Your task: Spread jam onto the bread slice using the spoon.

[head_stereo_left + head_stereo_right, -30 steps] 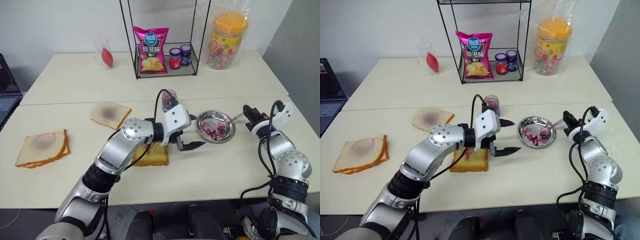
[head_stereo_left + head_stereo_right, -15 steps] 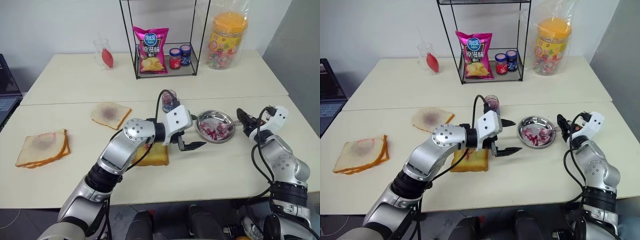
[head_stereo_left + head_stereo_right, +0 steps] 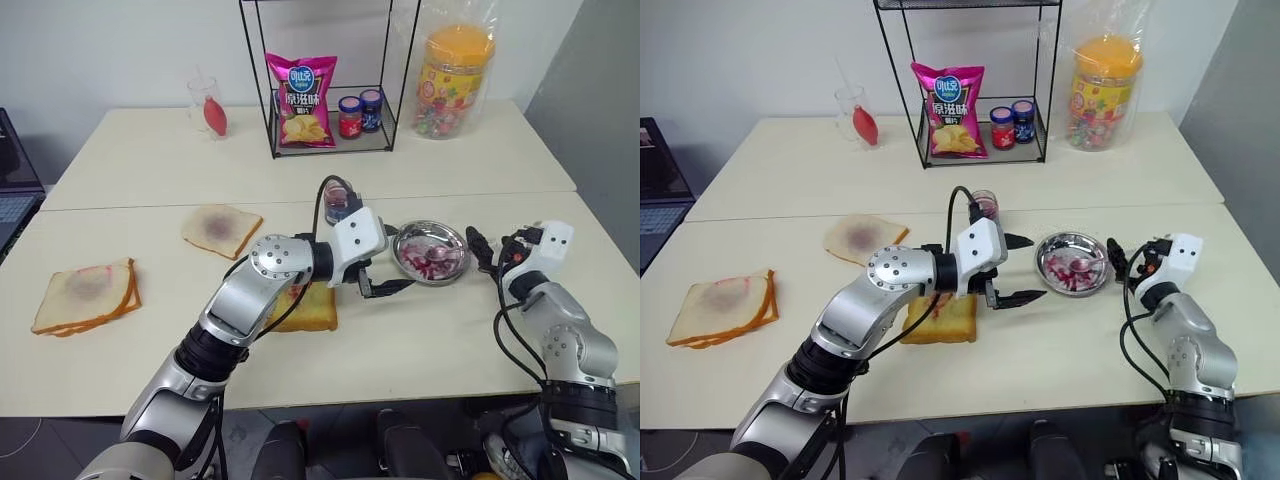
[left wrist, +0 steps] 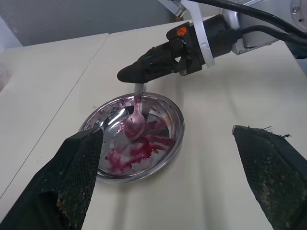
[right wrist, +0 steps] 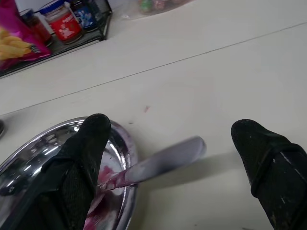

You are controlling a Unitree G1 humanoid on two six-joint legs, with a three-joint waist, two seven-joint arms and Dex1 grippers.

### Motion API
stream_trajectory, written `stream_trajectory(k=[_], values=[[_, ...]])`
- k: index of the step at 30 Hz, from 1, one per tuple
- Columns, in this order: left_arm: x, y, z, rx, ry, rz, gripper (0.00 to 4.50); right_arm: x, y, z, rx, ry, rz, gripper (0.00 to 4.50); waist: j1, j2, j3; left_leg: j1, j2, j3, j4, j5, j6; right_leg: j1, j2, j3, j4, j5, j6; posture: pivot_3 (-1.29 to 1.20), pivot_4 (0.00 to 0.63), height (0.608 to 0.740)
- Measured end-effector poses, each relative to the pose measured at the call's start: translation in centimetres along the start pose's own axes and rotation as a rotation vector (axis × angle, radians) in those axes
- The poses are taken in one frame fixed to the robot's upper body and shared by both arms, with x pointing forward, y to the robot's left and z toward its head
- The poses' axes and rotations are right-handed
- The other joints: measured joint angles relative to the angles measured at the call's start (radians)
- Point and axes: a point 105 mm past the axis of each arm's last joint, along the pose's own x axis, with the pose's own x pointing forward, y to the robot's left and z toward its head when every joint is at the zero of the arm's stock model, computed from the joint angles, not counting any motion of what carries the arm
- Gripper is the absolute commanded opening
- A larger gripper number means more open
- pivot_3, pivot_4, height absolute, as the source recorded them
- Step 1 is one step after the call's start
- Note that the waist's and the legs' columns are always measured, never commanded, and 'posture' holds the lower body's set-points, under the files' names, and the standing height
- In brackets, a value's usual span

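Observation:
The golden-brown bread slice (image 3: 310,310) lies on the table, partly under my left forearm. My left gripper (image 3: 1018,268) hovers open and empty between the slice and a metal dish (image 3: 444,270). The dish is smeared with purple-red jam (image 4: 132,151). The spoon (image 4: 135,123) rests with its bowl in the dish and its handle (image 5: 160,163) over the rim toward my right gripper (image 5: 170,129). That gripper is open, its fingers either side of the handle and off it. A small glass jar of jam (image 3: 985,208) stands behind my left wrist.
Pale stacked slices (image 3: 85,295) and a thin stained slice (image 3: 220,228) lie to the left. At the back are a wire rack (image 3: 275,125) holding a chips bag and two small jars, a candy tub (image 3: 455,70) and a glass (image 3: 205,105).
My right gripper has opened and let go of the spoon, which now lies in the dish. The right hand rolled and sank a little. The left arm stayed put.

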Motion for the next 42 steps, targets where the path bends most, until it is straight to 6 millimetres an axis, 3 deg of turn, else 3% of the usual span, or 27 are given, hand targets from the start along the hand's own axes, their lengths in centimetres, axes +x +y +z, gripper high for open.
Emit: stream_trajectory(k=[9, 13, 16, 20, 22, 26, 28, 35, 42], values=[[0.0, 0.2, 0.1, -0.002, -0.007, 0.011, 4.50, 0.2, 0.0, 2.2, -0.035, -0.102, -0.010, 4.46, 0.001, 0.000, 0.000, 0.000, 0.000, 0.000, 0.001, 0.000, 0.000, 0.000, 0.000, 0.001, 0.000, 0.000, 0.001, 0.00, 0.150, 0.740], [-1.1, 1.6, 0.4, 0.000, -0.019, 0.083, 4.50, -0.3, 1.4, 4.2, -0.065, -0.174, 0.038, 4.46, 0.000, 0.000, 0.000, 0.000, 0.000, 0.000, 0.001, 0.000, 0.000, 0.000, 0.000, 0.001, 0.000, 0.000, 0.001, 0.00, 0.150, 0.740], [-3.1, 2.6, 0.2, 0.019, 0.002, 0.141, 4.50, -1.1, 2.9, 6.1, -0.102, -0.224, 0.124, 4.46, -0.001, 0.000, 0.000, 0.000, 0.000, 0.000, 0.001, 0.000, 0.000, 0.000, 0.000, 0.001, 0.000, 0.000, 0.001, 0.00, 0.150, 0.740], [-8.0, 3.5, -2.3, -0.002, 0.132, 0.228, 4.50, -2.9, 5.3, 7.6, -0.198, -0.213, 0.299, 4.46, -0.003, 0.000, 0.000, 0.000, 0.001, 0.000, 0.000, 0.000, 0.000, 0.000, 0.000, 0.000, 0.000, 0.000, 0.000, 0.00, 0.150, 0.740], [-11.2, 3.6, -3.9, -0.048, 0.214, 0.277, 4.50, -4.0, 6.6, 7.2, -0.266, -0.148, 0.409, 4.46, -0.003, 0.000, 0.000, 0.000, 0.001, 0.000, 0.000, 0.000, 0.000, 0.000, 0.000, 0.001, 0.000, 0.000, 0.000, 0.00, 0.150, 0.740], [-16.0, 3.2, -6.0, -0.061, 0.367, 0.349, 4.50, -5.3, 6.8, 5.7, -0.353, 0.012, 0.520, 4.46, 0.001, -0.002, 0.001, 0.000, 0.000, 0.000, 0.001, 0.000, 0.000, 0.001, 0.000, 0.002, -0.001, 0.000, 0.000, 0.00, 0.150, 0.740], [-18.7, 1.6, -7.2, -0.098, 0.468, 0.317, 4.50, -6.4, 6.8, 4.9, -0.436, 0.109, 0.599, 4.46, 0.001, -0.002, 0.001, 0.000, 0.000, 0.001, 0.001, 0.000, 0.000, 0.000, 0.000, 0.003, -0.001, 0.000, 0.000, 0.00, 0.150, 0.740], [-21.9, -0.4, -7.3, -0.120, 0.524, 0.321, 4.50, -8.5, 6.4, 4.0, -0.529, 0.270, 0.725, 4.46, 0.007, -0.005, 0.002, 0.000, 0.000, 0.001, 0.001, 0.000, 0.000, 0.001, 0.000, 0.002, -0.002, -0.003, -0.005, 0.00, 0.150, 0.740], [-22.7, -0.6, -7.3, -0.111, 0.535, 0.348, 4.50, -9.4, 5.6, 3.7, -0.529, 0.314, 0.745, 4.46, 0.007, -0.006, 0.002, 0.000, 0.000, 0.001, 0.002, 0.000, 0.000, 0.001, 0.000, 0.003, -0.001, -0.003, -0.005, 0.00, 0.150, 0.740]])
